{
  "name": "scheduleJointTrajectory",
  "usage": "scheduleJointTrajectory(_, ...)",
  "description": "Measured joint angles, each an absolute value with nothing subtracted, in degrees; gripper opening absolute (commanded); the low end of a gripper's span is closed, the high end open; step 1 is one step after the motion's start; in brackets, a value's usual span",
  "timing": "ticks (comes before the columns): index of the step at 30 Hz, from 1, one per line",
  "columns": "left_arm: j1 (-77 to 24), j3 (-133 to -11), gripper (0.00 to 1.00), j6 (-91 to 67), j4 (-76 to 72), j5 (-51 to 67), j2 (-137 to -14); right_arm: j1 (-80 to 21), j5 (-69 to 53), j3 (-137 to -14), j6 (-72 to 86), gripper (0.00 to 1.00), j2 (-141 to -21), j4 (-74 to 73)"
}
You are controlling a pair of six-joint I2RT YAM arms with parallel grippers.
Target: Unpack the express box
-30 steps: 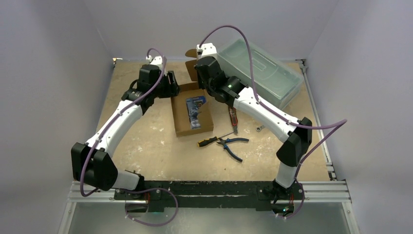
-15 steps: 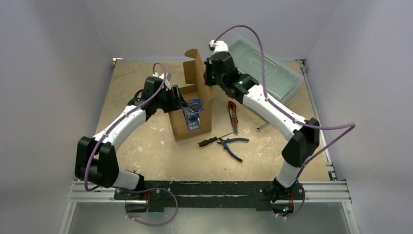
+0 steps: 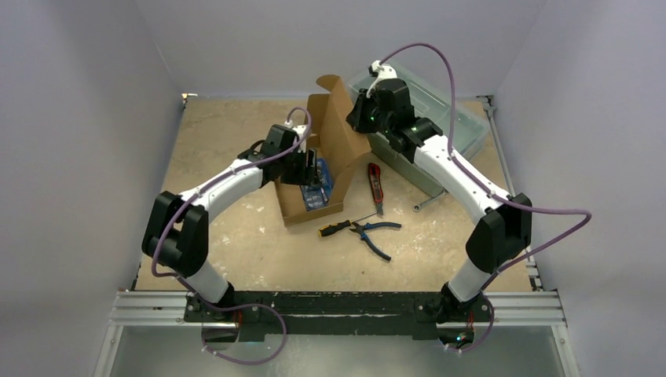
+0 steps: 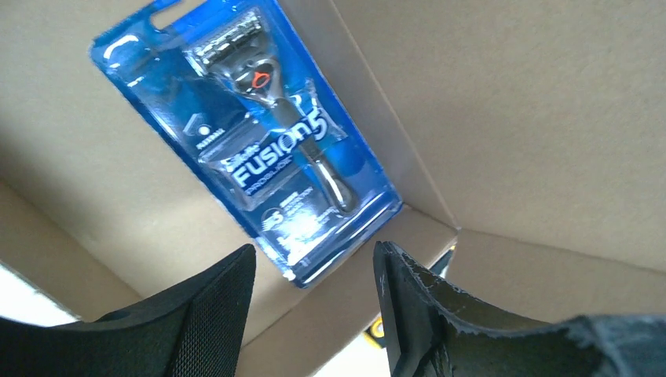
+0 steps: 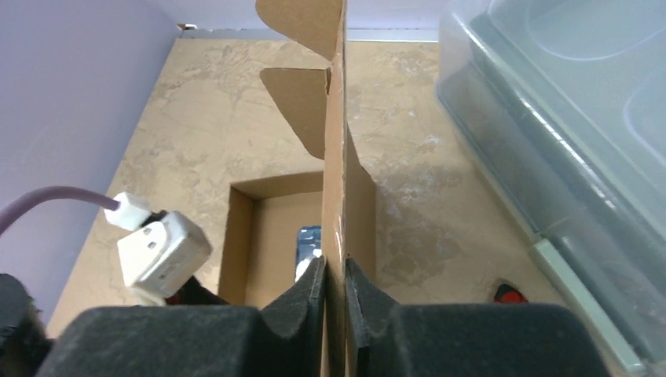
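Note:
The brown cardboard express box (image 3: 314,206) lies open mid-table with its lid (image 3: 338,126) raised upright. My right gripper (image 3: 363,124) is shut on the lid's edge; in the right wrist view its fingers (image 5: 310,294) pinch the cardboard lid (image 5: 335,157). A blue razor blister pack (image 4: 251,133) lies on the box floor and also shows in the top view (image 3: 317,192). My left gripper (image 3: 312,166) is open and reaches into the box; in the left wrist view (image 4: 314,302) it hovers just above the pack's lower end, jaws apart and empty.
A translucent grey-green plastic toolbox (image 3: 440,118) stands at the back right, close behind my right arm. A red-handled cutter (image 3: 375,182), a yellow-black screwdriver (image 3: 339,227), blue-handled pliers (image 3: 375,232) and a small wrench (image 3: 422,205) lie right of the box.
My right gripper has swung the raised lid a little to the right. My left gripper has moved right, from the box's left side to inside it, over the razor pack.

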State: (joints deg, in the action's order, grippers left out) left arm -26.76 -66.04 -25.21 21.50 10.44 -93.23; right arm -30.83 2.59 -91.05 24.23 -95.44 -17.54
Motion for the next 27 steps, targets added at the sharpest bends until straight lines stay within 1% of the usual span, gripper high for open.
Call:
scheduleJointTrajectory(2,-25.7,-66.1,0.57,-21.4,22.3,11.1,-92.8,-30.0,2.1,-90.6,23.5,0.31,-95.4,-17.5)
scheduleJointTrajectory(4,-24.0,-66.0,0.57,-18.7,22.3,12.4,-92.3,-29.5,2.7,-90.6,22.2,0.47,-95.4,-18.1)
scheduleJointTrajectory(5,-23.2,-66.0,0.57,-17.5,22.3,13.0,-92.1,-29.4,3.2,-90.6,21.7,0.52,-95.4,-18.5)
scheduleJointTrajectory(10,-21.5,-66.0,0.58,-13.1,21.9,16.3,-91.8,-29.2,3.6,-90.6,18.1,0.72,-95.4,-20.4)
scheduleJointTrajectory(13,-21.6,-66.0,0.57,-11.2,21.0,18.5,-91.8,-29.2,4.0,-90.6,16.0,0.79,-95.2,-22.2)
scheduleJointTrajectory(16,-21.4,-66.0,0.56,-9.2,19.9,20.4,-91.8,-29.3,5.0,-90.7,13.5,0.90,-94.9,-24.7)
scheduleJointTrajectory(18,-20.4,-64.4,0.57,-9.5,16.2,22.9,-91.3,-29.3,5.1,-90.7,12.1,0.94,-94.5,-26.8)
scheduleJointTrajectory(20,-17.8,-60.4,0.60,-11.4,10.3,26.3,-89.6,-29.3,5.3,-90.7,11.1,0.98,-94.0,-28.7)
scheduleJointTrajectory(22,-14.1,-56.2,0.63,-13.0,5.7,29.2,-87.7,-29.4,5.3,-90.1,10.3,0.99,-92.8,-30.0)
scheduleJointTrajectory(24,-11.5,-55.1,0.66,-13.0,3.9,30.7,-87.2,-29.5,5.2,-88.5,9.7,0.99,-90.9,-30.1)
scheduleJointTrajectory(27,-11.8,-55.1,0.70,-11.8,1.8,32.1,-87.1,-29.6,4.6,-86.9,9.0,0.99,-88.0,-30.7)
